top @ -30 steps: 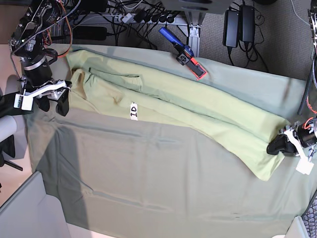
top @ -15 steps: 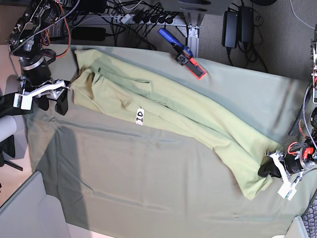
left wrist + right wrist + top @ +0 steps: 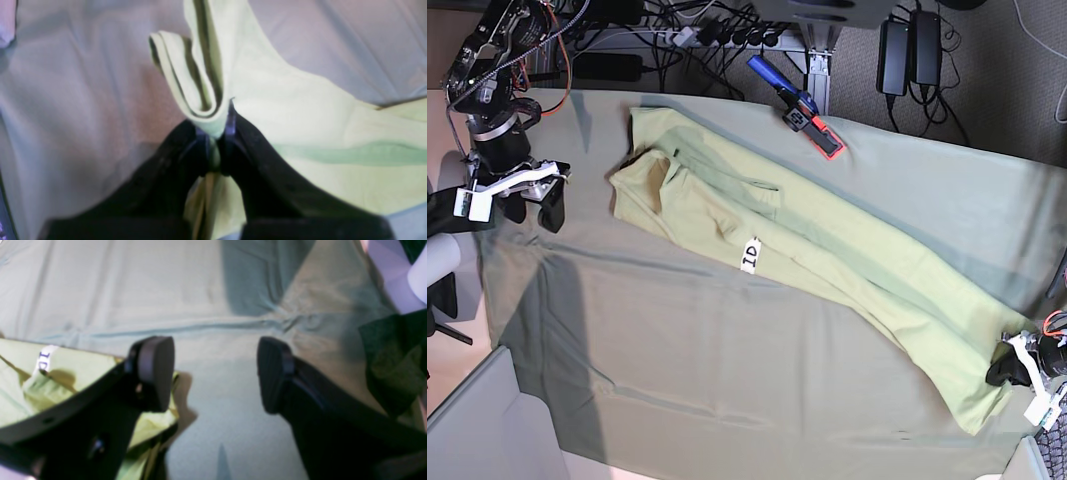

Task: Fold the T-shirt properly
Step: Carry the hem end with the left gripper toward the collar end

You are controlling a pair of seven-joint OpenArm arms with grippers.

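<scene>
A: How is the pale yellow-green, short-sleeved cotton T-shirt (image 3: 827, 255) expected to handle?

B: It is judged light, soft and limp. It is laid in a long, partly folded band across the duller grey-green tablecloth (image 3: 727, 380), running from the far side near the right arm down to the near edge by the left arm. Nothing stiff is offered; every lifted part would be expected to sag and drag the rest along.

A: Where is it held now?

B: Its lower end is pinched by the left gripper (image 3: 215, 146), whose jaws are pressed together on several stacked layers, seen doubled over in the left wrist view. The right gripper (image 3: 215, 373) is spread wide over bare tablecloth, with nothing between its pads; one end of the shirt, well away from the small white tag (image 3: 45, 361), lies just beside one finger.

A: Where should hold be taken next?

B: A grip at the shoulder or collar edge is suggested, all layers being caught together. Slippage of a single layer and dragging of the tablecloth are the risks to be watched.
</scene>
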